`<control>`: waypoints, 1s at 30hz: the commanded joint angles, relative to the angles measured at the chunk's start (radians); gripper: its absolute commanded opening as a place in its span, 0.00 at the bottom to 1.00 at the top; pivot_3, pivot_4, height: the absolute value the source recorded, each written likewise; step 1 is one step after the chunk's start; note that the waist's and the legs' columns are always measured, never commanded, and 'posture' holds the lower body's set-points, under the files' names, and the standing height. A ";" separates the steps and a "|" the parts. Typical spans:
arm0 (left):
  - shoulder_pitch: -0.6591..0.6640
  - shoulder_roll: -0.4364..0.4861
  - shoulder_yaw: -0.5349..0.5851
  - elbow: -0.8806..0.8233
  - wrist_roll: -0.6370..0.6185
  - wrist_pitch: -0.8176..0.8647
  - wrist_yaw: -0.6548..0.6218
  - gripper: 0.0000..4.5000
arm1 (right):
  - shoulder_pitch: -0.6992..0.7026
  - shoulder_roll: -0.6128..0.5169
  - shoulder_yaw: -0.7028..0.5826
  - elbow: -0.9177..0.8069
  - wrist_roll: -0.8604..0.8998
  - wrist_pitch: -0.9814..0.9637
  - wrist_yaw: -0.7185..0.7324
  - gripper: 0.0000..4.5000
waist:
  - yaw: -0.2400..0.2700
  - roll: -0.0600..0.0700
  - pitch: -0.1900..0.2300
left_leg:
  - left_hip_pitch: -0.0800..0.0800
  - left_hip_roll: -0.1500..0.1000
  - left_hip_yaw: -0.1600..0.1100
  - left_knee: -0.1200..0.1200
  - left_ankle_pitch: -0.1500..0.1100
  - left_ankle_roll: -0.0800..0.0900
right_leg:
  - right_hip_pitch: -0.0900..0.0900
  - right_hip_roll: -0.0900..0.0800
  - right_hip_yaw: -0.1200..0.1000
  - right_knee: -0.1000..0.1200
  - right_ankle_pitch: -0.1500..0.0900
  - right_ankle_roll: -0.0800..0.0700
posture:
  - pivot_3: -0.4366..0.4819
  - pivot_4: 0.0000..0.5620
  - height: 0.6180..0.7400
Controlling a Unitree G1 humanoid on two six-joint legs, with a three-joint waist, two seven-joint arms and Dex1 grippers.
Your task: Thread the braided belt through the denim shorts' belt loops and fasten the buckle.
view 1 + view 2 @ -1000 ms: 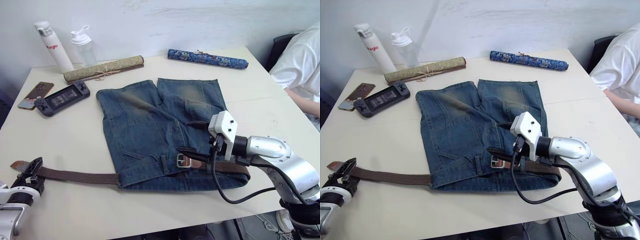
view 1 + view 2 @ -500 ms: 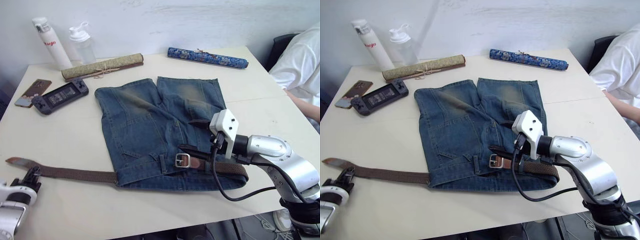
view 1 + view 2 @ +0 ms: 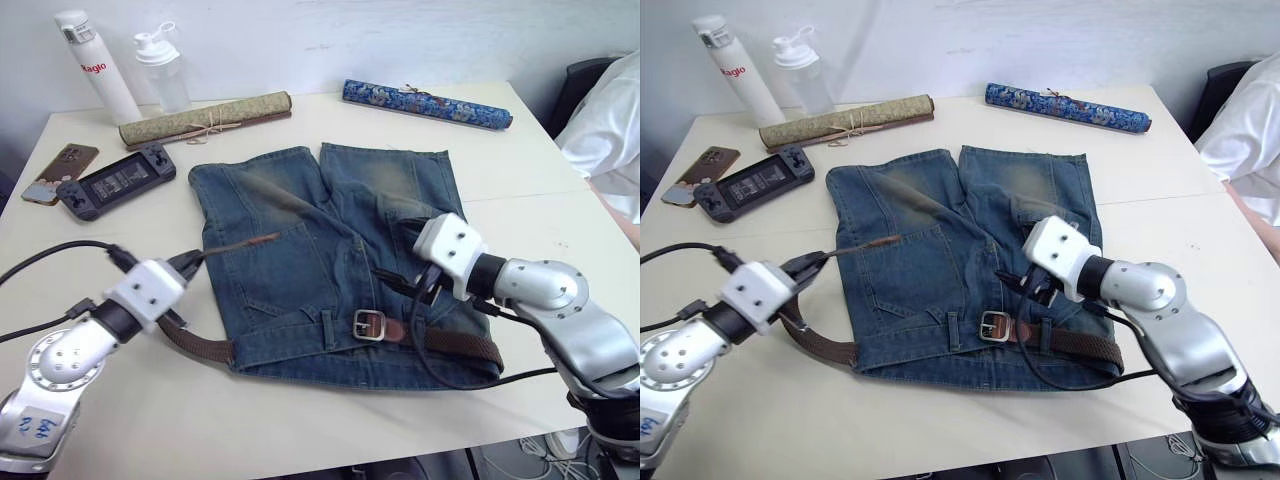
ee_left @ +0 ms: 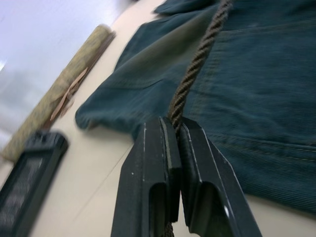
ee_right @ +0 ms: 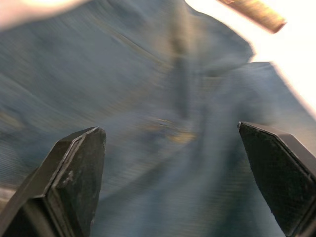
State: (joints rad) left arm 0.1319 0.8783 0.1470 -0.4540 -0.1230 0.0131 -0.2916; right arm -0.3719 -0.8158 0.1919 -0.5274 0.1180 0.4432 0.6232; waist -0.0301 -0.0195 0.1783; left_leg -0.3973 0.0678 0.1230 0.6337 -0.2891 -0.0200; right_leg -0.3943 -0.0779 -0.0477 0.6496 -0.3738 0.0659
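Braided belt (image 3: 205,347), threaded through the denim shorts (image 3: 330,250) waistband with its buckle (image 3: 369,324) lying at the front, could twist or slip from the left gripper (image 3: 192,259), clamped near its raised tip, while the right gripper (image 3: 392,284) hovers spread wide.

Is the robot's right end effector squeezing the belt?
No, the right end effector is wide open over the denim shorts, with nothing between its fingers.
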 commanded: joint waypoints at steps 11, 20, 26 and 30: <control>-0.136 -0.177 -0.189 -0.072 0.343 -0.052 -0.016 0.01 | 0.135 0.121 0.204 -0.079 -0.667 -0.333 -0.199 1.00 | 0.004 -0.002 0.001 | 0.004 0.000 -0.001 0.013 0.001 0.002 | 0.004 0.000 0.001 0.013 0.002 0.002 | 0.48 0.27 0.97; -0.214 -0.236 -0.255 -0.016 0.407 -0.113 -0.062 0.01 | 0.179 0.162 0.149 -0.107 -0.698 -0.373 -0.167 1.00 | 0.003 -0.002 0.001 | 0.003 -0.001 -0.001 0.014 0.002 0.003 | 0.004 -0.001 0.001 0.013 0.002 0.003 | 0.48 0.27 0.97; -0.236 -0.251 -0.265 0.012 0.416 -0.154 -0.089 0.00 | 0.196 0.200 0.138 -0.128 -0.716 -0.366 -0.137 0.82 | 0.003 -0.002 0.001 | 0.004 0.000 -0.001 0.014 0.002 0.003 | 0.004 0.000 0.001 0.013 0.002 0.003 | 0.48 0.27 0.97; -0.242 -0.257 -0.265 0.034 0.425 -0.174 -0.096 0.00 | 0.202 0.218 0.126 -0.139 -0.724 -0.370 -0.121 0.36 | 0.003 -0.002 0.001 | 0.004 -0.001 0.000 0.014 0.002 0.003 | 0.004 -0.001 0.002 0.014 0.002 0.003 | 0.48 0.27 0.97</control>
State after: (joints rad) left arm -0.1007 0.6303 -0.1220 -0.4132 0.2984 -0.1367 -0.3883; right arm -0.1740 -0.6068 0.3439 -0.6194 -0.5997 0.0868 0.4976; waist -0.0273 -0.0216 0.1793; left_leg -0.3936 0.0671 0.1225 0.6480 -0.2872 -0.0171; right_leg -0.3899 -0.0785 -0.0462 0.6634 -0.3719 0.0684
